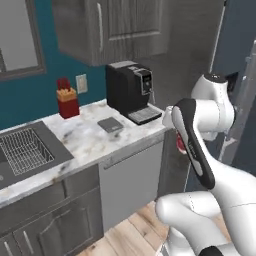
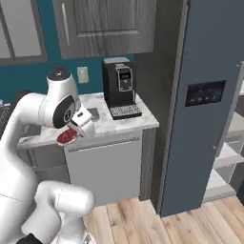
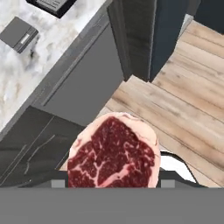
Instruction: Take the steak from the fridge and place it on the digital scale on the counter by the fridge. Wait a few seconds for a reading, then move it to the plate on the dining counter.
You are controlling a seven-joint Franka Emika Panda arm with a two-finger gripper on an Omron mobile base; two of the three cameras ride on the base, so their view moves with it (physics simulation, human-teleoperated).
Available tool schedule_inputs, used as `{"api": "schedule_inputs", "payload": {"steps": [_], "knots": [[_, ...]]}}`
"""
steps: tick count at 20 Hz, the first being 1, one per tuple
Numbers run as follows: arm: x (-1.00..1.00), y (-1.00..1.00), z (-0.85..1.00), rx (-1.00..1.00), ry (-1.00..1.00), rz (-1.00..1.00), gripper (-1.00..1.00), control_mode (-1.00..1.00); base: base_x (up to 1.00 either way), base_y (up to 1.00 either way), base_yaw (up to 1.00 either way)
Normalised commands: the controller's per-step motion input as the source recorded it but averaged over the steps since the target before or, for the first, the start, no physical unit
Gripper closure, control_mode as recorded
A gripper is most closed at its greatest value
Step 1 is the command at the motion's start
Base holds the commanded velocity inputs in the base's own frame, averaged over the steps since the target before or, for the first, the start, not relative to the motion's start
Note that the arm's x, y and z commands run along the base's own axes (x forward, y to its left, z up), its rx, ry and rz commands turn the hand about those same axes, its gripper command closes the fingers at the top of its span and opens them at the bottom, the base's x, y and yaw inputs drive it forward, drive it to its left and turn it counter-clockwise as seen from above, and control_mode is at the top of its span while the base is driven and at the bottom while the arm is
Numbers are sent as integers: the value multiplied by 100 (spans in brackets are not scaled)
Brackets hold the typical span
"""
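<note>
My gripper (image 2: 72,132) is shut on the steak (image 3: 113,155), a red marbled slab that hangs in the air in front of the dark cabinet fronts, just off the counter's (image 1: 85,142) front edge. The steak (image 2: 66,137) is level with the counter top; a sliver of it (image 1: 180,144) peeks from behind my forearm. The digital scale (image 1: 110,124), a flat grey square, lies bare on the counter to the left of the coffee machine, also seen as the scale (image 3: 18,33) at upper left. The fridge (image 2: 209,95) stands on the right, its door swung open and white shelves (image 2: 228,147) showing.
A black coffee machine (image 1: 129,90) stands at the counter's fridge end. A dark sink (image 1: 25,147) with a wire rack lies at the left, and a red container (image 1: 68,100) stands by the wall. Wooden floor (image 3: 192,83) lies below; wall cabinets (image 2: 105,26) hang above.
</note>
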Motion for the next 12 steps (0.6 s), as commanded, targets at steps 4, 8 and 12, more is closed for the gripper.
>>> {"api": "schedule_inputs", "payload": {"steps": [4,8,12], "knots": [[0,0,0,0,0,0,100,100,-54,11,-84],[0,0,0,0,0,0,100,100,-29,0,-88],[0,0,0,0,0,0,100,100,-7,-8,-90]]}}
